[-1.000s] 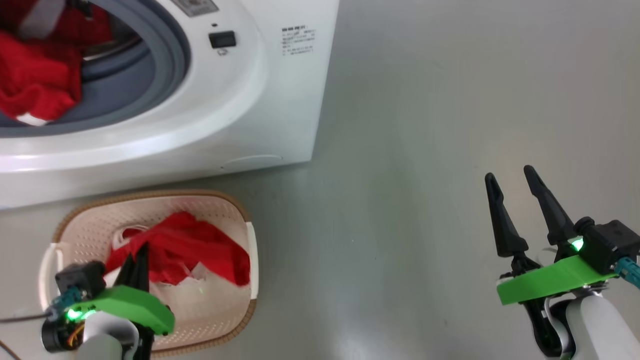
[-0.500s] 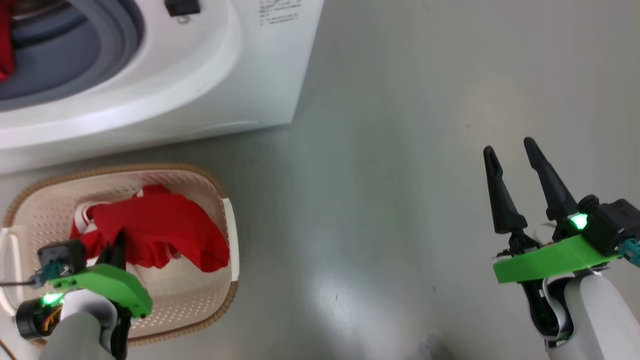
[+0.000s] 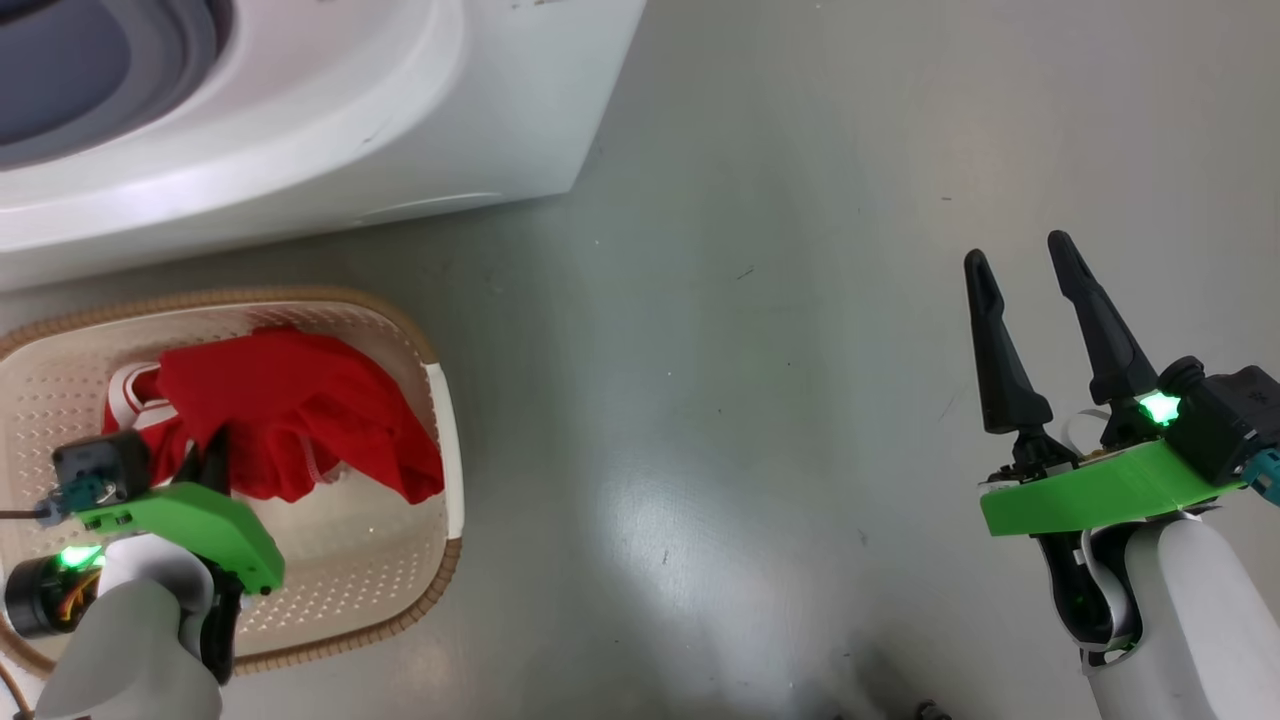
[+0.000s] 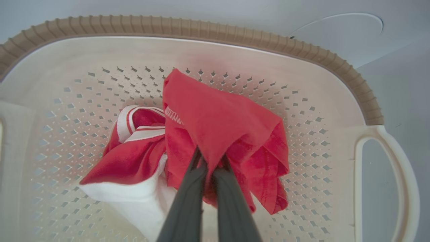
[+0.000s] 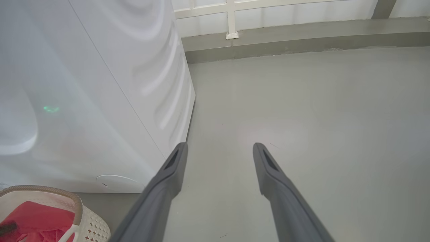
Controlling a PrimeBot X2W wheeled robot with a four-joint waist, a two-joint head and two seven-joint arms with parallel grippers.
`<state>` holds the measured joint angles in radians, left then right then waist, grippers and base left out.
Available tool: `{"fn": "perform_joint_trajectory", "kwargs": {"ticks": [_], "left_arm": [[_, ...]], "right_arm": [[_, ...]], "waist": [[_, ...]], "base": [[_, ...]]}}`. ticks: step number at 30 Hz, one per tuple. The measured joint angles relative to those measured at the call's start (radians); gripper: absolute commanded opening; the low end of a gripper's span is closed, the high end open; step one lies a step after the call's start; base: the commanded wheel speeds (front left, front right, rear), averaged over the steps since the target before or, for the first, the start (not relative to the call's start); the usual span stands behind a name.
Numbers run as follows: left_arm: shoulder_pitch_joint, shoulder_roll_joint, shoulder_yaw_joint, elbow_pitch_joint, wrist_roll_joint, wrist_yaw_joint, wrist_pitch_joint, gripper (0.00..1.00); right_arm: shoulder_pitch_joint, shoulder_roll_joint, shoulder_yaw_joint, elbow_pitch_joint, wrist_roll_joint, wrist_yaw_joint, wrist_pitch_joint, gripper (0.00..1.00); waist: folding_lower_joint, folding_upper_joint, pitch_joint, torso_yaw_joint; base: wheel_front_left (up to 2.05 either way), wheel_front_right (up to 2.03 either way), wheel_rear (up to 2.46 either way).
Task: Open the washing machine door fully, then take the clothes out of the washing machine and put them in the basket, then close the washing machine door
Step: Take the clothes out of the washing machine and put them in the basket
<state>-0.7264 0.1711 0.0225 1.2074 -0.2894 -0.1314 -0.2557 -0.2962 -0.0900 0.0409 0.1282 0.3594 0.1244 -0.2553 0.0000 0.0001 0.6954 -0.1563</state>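
The cream basket [image 3: 352, 560] stands on the floor before the white washing machine [image 3: 300, 130]. Red clothes [image 3: 290, 400] with white parts lie inside it. My left gripper [image 3: 218, 447] reaches down into the basket and is shut on a fold of the red clothes [image 4: 218, 117]; in the left wrist view the cloth drapes over the left gripper [image 4: 210, 157]. My right gripper [image 3: 1018, 252] hangs open over bare floor at the right, holding nothing. The washing machine door is out of view.
The grey drum seal [image 3: 100, 70] shows at the top left corner. Grey floor [image 3: 750, 400] spreads wide between the basket and my right arm. In the right wrist view, my right gripper [image 5: 219, 147] points along the machine's side panel [image 5: 84, 101] toward a far wall base [image 5: 268, 40].
The head camera has tilted, so the machine and basket have slid up and left in the picture. My left gripper stays shut on the red clothes in the basket. The right gripper stays open.
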Motion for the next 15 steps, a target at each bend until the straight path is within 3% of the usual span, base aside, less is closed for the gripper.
{"fn": "perform_joint_trajectory", "kwargs": {"ticks": [1, 2, 15], "left_arm": [[0.0, 0.0, 0.0, 0.004, 0.0, 0.0, 0.0, 0.94], [0.0, 0.0, 0.0, 0.007, 0.0, 0.0, 0.0, 1.0], [0.016, -0.014, 0.058, -0.015, -0.029, 0.0, 0.0, 1.0]], "right_arm": [[0.0, 0.0, 0.0, 0.0, 0.0, 0.0, 0.0, 1.0], [0.0, 0.0, 0.0, 0.001, 0.0, 0.0, 0.0, 1.0], [0.0, -0.001, 0.001, 0.014, 0.0, 0.0, 0.0, 1.0]], "waist": [[0.0, 0.0, -0.001, 0.0], [-0.0001, 0.0, -0.003, 0.001], [0.0, 0.0, -0.059, 0.018]], "base": [[0.0, 0.0, 0.0], [0.0, 0.0, 0.0], [0.0, 0.0, 0.0]]}}
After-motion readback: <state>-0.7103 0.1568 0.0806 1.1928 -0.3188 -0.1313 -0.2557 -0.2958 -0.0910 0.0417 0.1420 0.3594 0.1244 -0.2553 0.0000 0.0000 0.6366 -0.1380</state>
